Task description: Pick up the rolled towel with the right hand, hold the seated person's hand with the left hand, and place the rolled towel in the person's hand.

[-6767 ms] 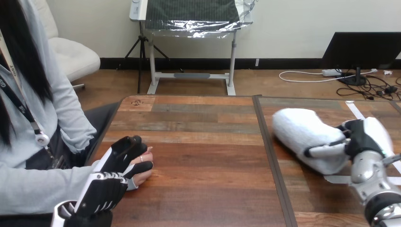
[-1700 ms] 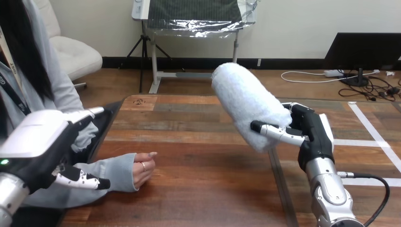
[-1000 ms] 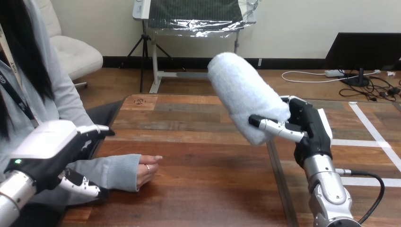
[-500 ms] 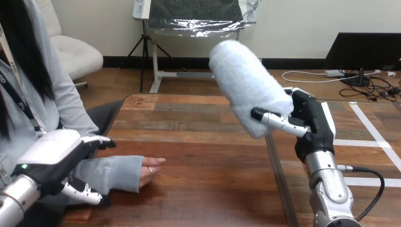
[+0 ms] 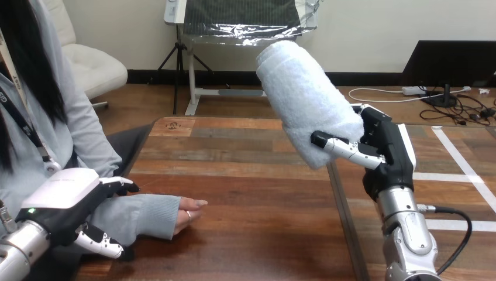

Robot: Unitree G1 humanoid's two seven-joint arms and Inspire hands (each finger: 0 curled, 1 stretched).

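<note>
The rolled towel (image 5: 304,96) is a thick white roll held up in the air over the table's middle, tilted with its top to the left. My right hand (image 5: 386,149) is shut on its lower end, thumb across the front. The person's hand (image 5: 188,211) rests on the wooden table (image 5: 234,152) at the left, fingers pointing right, grey sleeve behind it. My left hand (image 5: 61,202) is at the person's forearm near the table's left edge. It is open, with its fingers (image 5: 120,186) above the sleeve and its thumb below; I cannot tell whether it touches.
A dark seam (image 5: 340,205) runs front to back between the two table tops, just under the towel. White tape strips (image 5: 450,175) lie on the right top. The person sits close against the table's left edge.
My left hand has dropped lower and come round the person's forearm. The person's hand has slid a little right. The towel is a bit higher in my right hand.
</note>
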